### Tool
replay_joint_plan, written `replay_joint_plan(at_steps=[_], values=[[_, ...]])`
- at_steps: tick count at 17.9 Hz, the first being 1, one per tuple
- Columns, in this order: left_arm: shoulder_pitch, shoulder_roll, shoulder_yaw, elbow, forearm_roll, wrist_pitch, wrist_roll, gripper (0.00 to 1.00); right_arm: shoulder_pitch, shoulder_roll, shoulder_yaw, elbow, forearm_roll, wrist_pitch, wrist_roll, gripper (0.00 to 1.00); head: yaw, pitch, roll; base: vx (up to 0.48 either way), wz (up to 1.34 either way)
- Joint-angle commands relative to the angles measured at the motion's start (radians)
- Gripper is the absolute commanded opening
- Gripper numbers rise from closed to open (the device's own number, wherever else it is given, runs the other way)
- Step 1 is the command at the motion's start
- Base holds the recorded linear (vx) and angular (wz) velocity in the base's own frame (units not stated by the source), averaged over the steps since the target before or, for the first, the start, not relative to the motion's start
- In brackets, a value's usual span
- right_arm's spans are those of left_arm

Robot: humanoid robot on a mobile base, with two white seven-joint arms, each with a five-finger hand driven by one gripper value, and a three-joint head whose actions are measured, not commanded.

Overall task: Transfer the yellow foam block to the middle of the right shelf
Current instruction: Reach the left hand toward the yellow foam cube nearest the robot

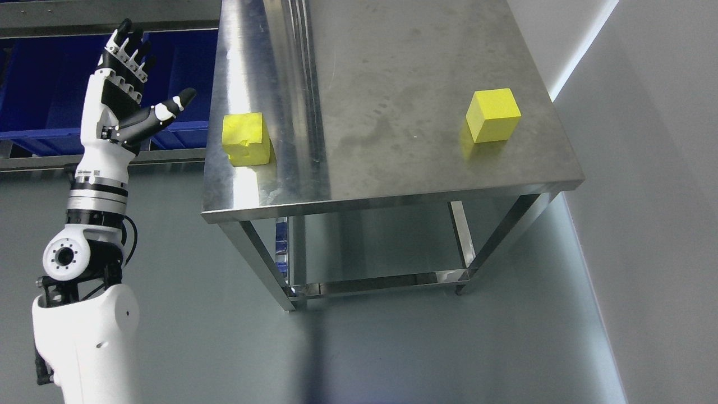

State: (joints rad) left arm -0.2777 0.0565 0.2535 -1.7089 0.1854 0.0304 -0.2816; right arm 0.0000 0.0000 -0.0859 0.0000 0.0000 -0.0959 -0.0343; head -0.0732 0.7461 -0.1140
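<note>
Blue bins (45, 95): contents hidden.
Left block (245, 139): by tabletop (392, 84) left edge.
Right block (493, 115): near right edge, bare steel between.
Left hand (126, 84): fingers spread, empty, off the tabletop's left.

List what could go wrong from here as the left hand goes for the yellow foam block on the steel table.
1. Two yellow blocks sit on the table: one near the left hand, one far right. The wrong one could be picked.
2. The near block sits close to the table's left edge; a sideways nudge from the open fingers might push it off.
3. The near block looks dented, so a grasp may slip.
</note>
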Motion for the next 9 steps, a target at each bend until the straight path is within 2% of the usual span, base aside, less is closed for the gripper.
replay_joint_plan(at_steps=[1,3,6,9], values=[[0.002,0.011,0.050,0.000,0.000,0.011,-0.001,1.00,0.002,-0.017,0.000,-0.017,0.003,0.001,0.001,1.00,0.0000,0.000,0.000,0.000,0.00],[0.003,0.029,0.056,0.000,0.000,0.002,-0.016,1.00,0.002,-0.017,0.000,-0.017,0.003,0.001,0.001,1.00,0.0000,0.000,0.000,0.005,-0.02],[0.003,0.121,0.082,0.000,0.000,-0.036,-0.176,1.00,0.002,-0.017,0.000,-0.017,0.005,0.001,0.001,1.00,0.0000,0.000,0.000,0.002,-0.01],[0.005,0.294,0.098,0.002,0.000,-0.044,-0.371,1.00,0.002,-0.017,0.000,-0.017,0.003,0.001,0.001,1.00,0.0000,0.000,0.000,0.003,-0.02]])
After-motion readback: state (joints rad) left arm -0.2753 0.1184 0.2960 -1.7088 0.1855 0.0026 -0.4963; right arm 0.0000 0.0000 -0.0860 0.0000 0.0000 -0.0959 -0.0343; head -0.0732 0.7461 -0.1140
